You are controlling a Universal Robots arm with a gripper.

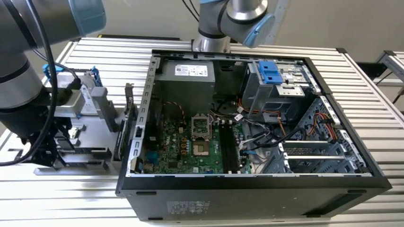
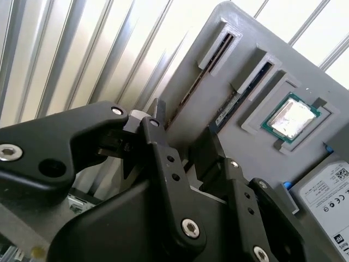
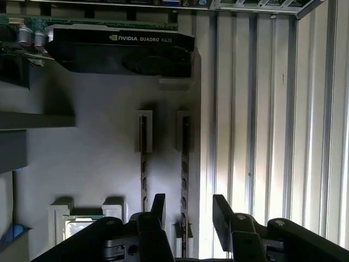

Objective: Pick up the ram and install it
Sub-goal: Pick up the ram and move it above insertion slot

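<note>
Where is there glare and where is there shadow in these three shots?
Second wrist view: glare whites out the processor lid and the table slats, while the end effector reads as a dark mass. First wrist view: the tray lies in shadow beside brightly lit table. Exterior view: even light, dimmer inside the case.

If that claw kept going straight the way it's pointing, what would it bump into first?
Most likely the ram standing on edge in the grey holder. In the first wrist view the open gripper lines up over that stick. The gap between them is hard to judge.
</note>
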